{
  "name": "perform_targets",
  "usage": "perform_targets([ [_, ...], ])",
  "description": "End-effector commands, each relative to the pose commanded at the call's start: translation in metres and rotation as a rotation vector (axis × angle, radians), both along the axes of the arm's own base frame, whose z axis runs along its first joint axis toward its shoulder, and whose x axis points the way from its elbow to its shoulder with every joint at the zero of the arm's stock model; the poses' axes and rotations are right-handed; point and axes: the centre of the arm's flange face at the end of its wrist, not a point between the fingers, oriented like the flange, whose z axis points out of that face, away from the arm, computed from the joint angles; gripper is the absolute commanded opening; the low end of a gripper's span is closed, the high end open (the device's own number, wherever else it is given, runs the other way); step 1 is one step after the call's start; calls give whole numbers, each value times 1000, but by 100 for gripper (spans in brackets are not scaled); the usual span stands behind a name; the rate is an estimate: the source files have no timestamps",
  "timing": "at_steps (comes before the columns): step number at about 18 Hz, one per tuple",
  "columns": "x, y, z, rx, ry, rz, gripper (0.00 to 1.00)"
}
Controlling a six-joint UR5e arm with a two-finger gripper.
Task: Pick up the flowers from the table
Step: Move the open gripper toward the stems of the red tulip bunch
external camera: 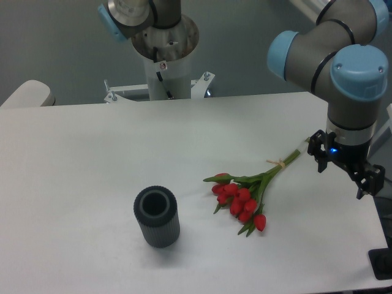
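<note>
A dark grey ribbed cylinder (157,217) stands upright, its open hollow top facing up, near the front. Past the far edge, a pale rounded object (27,94) shows at the left. A small black item (382,265) sits at the lower right corner.

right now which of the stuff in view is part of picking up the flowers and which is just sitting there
Part of the job:
- the flowers, lying flat on the table
- the end effector, above the table's right side, near the stem ends, holding nothing

Just lying about:
- the dark ribbed cylinder, standing upright to the left of the flowers, apart from them
</note>
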Motion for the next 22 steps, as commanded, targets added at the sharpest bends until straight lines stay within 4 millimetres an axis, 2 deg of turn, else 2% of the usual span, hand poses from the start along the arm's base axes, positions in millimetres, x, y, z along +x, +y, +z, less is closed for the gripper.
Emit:
perform_targets([
  [4, 3, 1, -5, -4, -3, 1, 100],
  [12, 18, -5, -35, -23, -61, 62, 100],
  [14, 24, -11, -47, -27, -89, 105, 100],
  [18, 40, -25, -90, -59, -170, 177, 100],
  [22, 51, -28, -119, -81, -218, 223, 100],
])
